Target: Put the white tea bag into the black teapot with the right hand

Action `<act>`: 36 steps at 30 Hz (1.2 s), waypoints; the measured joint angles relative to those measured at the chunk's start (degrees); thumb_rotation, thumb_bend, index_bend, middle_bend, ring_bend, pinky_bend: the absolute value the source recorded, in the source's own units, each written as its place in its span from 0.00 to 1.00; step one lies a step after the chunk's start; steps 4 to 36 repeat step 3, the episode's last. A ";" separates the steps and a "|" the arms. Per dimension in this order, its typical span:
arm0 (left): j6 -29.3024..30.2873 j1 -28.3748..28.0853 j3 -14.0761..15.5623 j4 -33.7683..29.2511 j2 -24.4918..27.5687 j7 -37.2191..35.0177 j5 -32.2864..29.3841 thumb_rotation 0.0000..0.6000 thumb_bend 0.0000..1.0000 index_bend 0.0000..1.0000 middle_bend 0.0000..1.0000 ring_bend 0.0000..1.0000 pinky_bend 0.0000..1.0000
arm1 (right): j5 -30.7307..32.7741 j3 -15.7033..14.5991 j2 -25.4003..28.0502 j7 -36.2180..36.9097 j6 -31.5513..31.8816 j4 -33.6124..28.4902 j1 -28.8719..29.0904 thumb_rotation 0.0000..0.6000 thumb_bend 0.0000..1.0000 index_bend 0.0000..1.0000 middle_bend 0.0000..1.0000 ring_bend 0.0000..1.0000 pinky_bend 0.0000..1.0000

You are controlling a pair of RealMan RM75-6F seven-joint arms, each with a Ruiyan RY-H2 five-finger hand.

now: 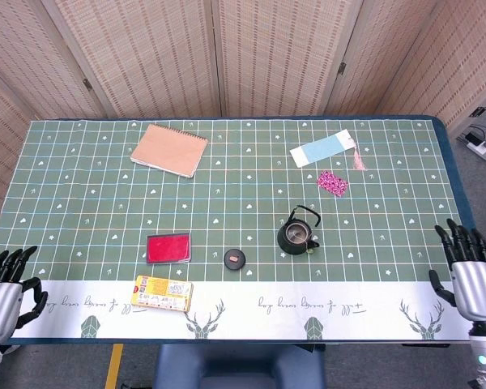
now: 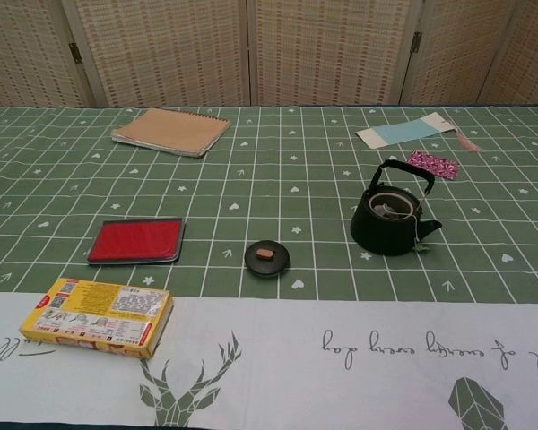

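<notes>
The black teapot stands lidless near the table's middle right, handle up. The white tea bag lies inside it, and its string with a small tag hangs over the front rim. My right hand is at the table's right front edge, far from the pot, fingers spread and holding nothing. Off the left front corner, my left hand also holds nothing, fingers apart. Neither hand shows in the chest view.
The pot's round black lid lies left of the pot. A red case, a yellow box, a tan notebook, a blue-white card and a pink pouch are spread over the green cloth.
</notes>
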 measured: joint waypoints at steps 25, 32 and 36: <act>0.13 0.10 -0.01 -0.05 -0.02 -0.14 -0.15 1.00 0.39 0.00 0.06 0.04 0.00 | -0.47 0.42 0.26 0.34 -0.19 0.05 -0.45 1.00 0.43 0.00 0.00 0.00 0.00; 0.13 0.10 -0.01 -0.05 -0.02 -0.14 -0.15 1.00 0.39 0.00 0.06 0.04 0.00 | -0.47 0.42 0.26 0.34 -0.19 0.05 -0.45 1.00 0.43 0.00 0.00 0.00 0.00; 0.13 0.10 -0.01 -0.05 -0.02 -0.14 -0.15 1.00 0.39 0.00 0.06 0.04 0.00 | -0.47 0.42 0.26 0.34 -0.19 0.05 -0.45 1.00 0.43 0.00 0.00 0.00 0.00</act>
